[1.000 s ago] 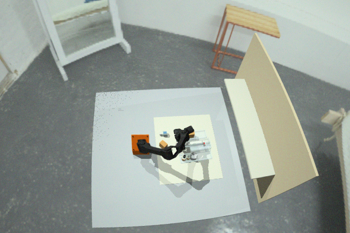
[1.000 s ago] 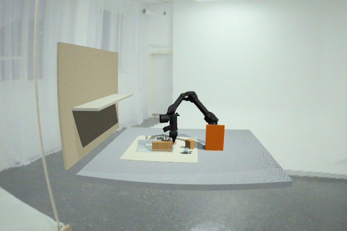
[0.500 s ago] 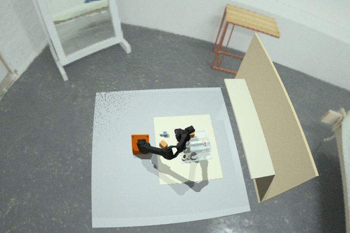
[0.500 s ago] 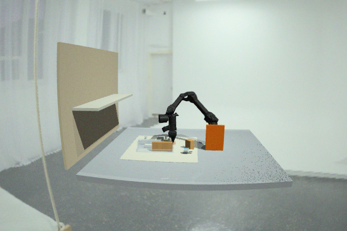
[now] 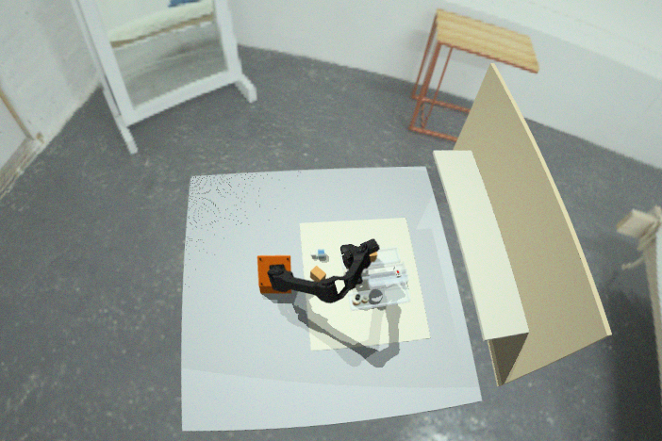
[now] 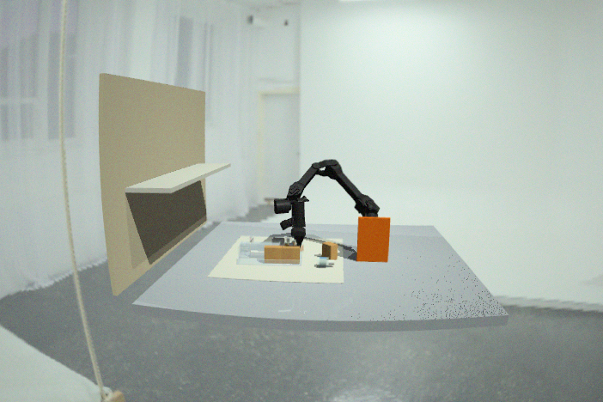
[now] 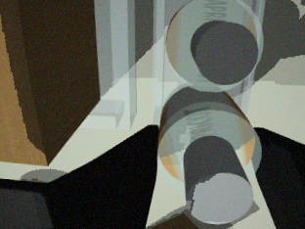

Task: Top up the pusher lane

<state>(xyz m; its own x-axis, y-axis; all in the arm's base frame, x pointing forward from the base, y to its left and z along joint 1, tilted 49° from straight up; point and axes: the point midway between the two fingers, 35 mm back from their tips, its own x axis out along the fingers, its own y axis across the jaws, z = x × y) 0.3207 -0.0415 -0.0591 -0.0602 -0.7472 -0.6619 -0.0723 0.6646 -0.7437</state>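
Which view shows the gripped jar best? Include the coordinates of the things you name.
Wrist: the jar (image 7: pixel 211 157) fills the space between the fingers, its lid facing the camera. Top: the arm hides it. Exterior: in the open, left of the orange block (image 6: pixel 282 252); too small to judge.

and on the floor side, a white-framed mirror (image 5: pixel 229 41) is seen propped near the wall, while a wood-topped side table (image 5: pixel 485 39) is carried on copper-coloured legs. a pale shelf (image 5: pixel 480 244) (image 6: pixel 179 179) is backed by a tall tan panel (image 5: pixel 539 223) (image 6: pixel 150 128), and in the exterior view a door (image 6: pixel 281 142) is framed in cream behind it!
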